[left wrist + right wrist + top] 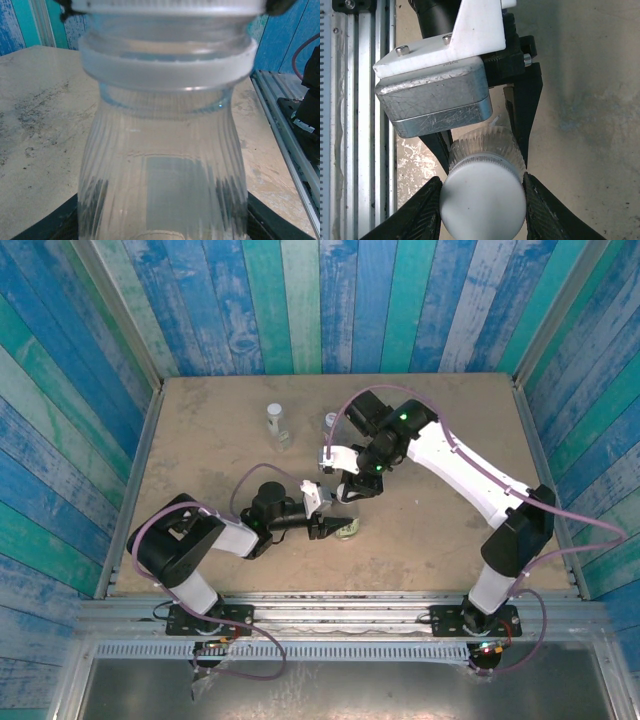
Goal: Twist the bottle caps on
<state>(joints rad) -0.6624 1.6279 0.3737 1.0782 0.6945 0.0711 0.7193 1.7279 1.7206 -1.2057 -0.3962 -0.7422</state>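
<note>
A sandy-coloured desk (200, 450) is walled in by blue and green painted planks, with 2 robot arms reaching over its middle.

Near the front centre, the left hand (330, 529) is clamped on a clear ribbed bottle (160, 165). Its 2 black fingers (522, 117) press the bottle's shoulder from either side, and the bottle appears to stand upright, though from above its base is a small greenish blur that may be a label.

Straight above it, the right hand (481, 182) comes down from the far side and grips a white cap (482, 202) – a smooth round disc with a ridged edge – with one dark finger touching each side. The cap sits on top of the bottle's neck. In the left wrist view its lower edge lies just above the white neck ring (167, 67); I cannot tell how far it is threaded on.

Farther back, well apart from the held bottle, a second bottle (275, 422) stands upright on the desk. To its right a third bottle (330, 421) is partly hidden by the right arm – too small to make out whether either carries a cap.
</note>
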